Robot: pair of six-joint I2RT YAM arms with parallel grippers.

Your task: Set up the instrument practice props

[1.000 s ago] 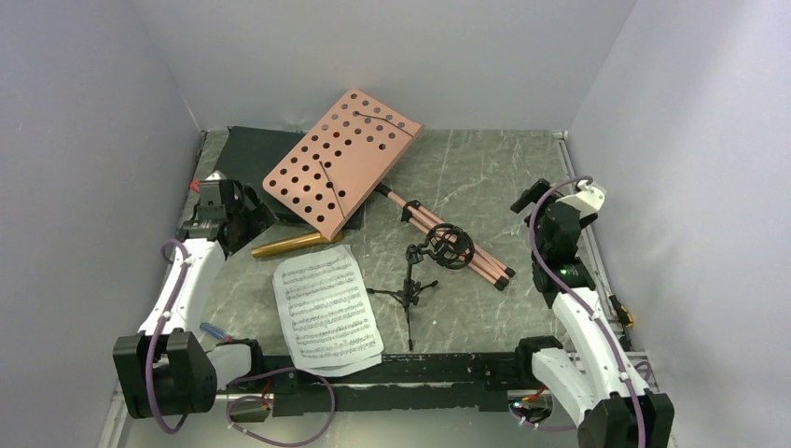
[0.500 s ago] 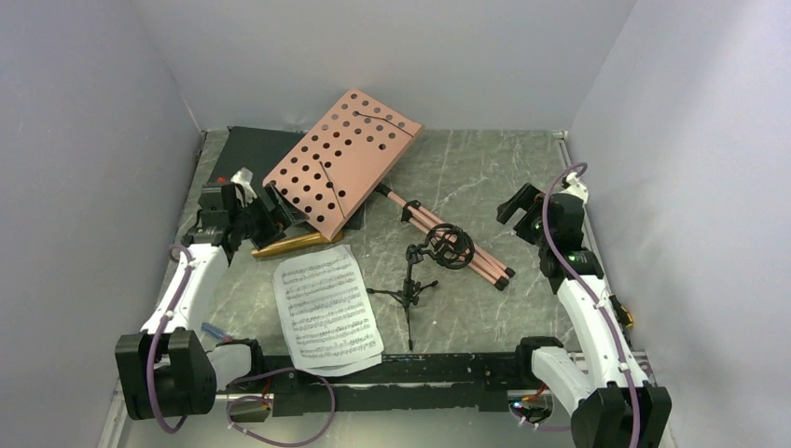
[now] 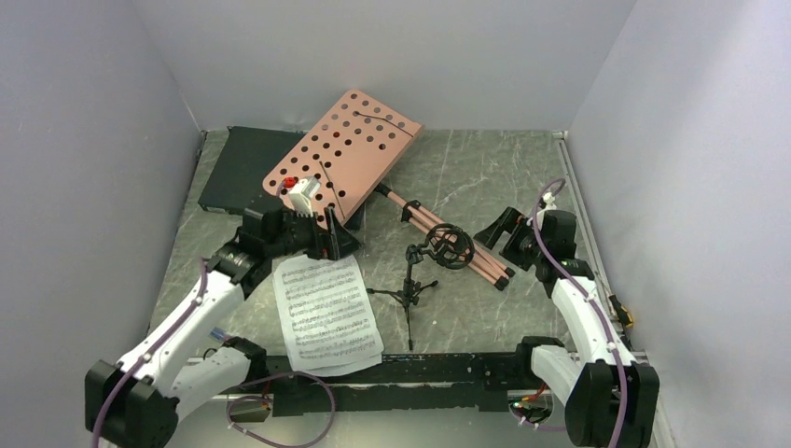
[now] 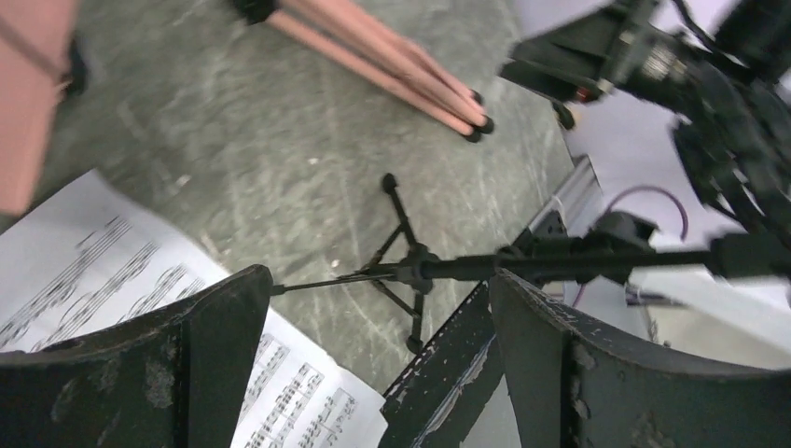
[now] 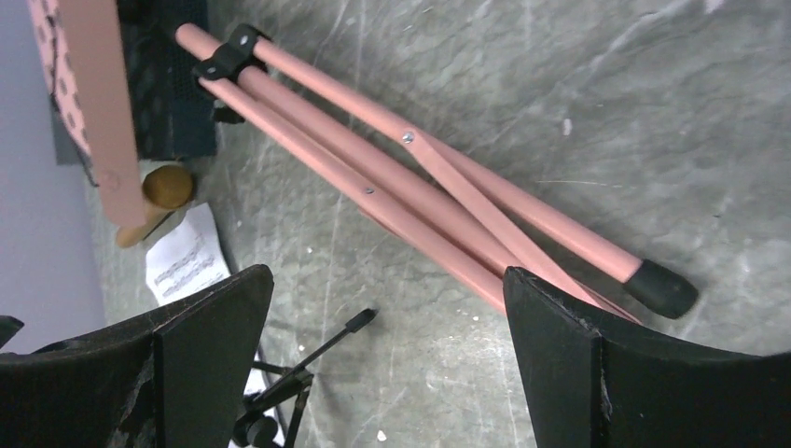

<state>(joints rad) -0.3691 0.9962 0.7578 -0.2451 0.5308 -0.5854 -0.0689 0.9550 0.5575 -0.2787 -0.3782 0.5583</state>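
Swung my left jaws centre-frame beside sheet music [image 3: 326,313]; right jaws neared stand legs [image 3: 411,211]; both apart.

- Table [image 3: 485,168]: grey-green marbled top, a bit scuffed.
- Black box [image 3: 233,168] lies flat at 10 o'clock.
- Music stand [image 3: 345,149] is tipped over at 11, folded legs running toward 4.
- Sheet-music pages [image 3: 326,313] lie flat at 7.
- Mic stand [image 3: 415,285] sits near the middle, legs spread.
- Gold microphone [image 5: 168,187] lies just beside the stand's pink panel.

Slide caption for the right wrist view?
Open right gripper frames the folded pink legs of the toppled music stand on the marble table; gold microphone at left.
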